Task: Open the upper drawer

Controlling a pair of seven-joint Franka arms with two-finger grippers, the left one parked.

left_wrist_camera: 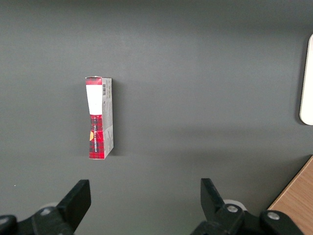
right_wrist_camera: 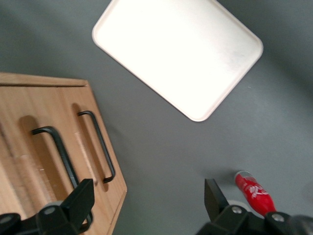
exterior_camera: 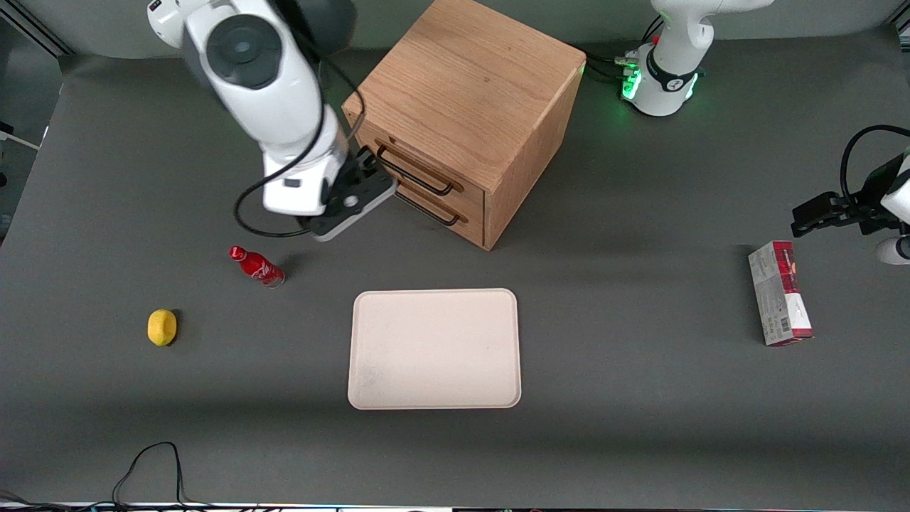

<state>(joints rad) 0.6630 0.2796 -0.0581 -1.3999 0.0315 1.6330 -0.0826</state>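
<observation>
Tray point(exterior_camera: 434, 348): lying nearest on the worktop. Tool point(exterior_camera: 370, 171): released, hovering at the upper drawer point(exterior_camera: 419, 174) front, approaching; next, closing on its handle point(right_wrist_camera: 58, 147).

Premises: a robotics laboratory test station. Evidence: a bench point(exterior_camera: 640, 427) covered in plain grey matting; white robot arm bases bolted at its edge, one base point(exterior_camera: 657, 89) showing green status lights; loose cabling point(exterior_camera: 153, 466) at the bench's near edge; assorted test props, including an oak cabinet point(exterior_camera: 469, 107) and a cream tray point(exterior_camera: 434, 348).
</observation>
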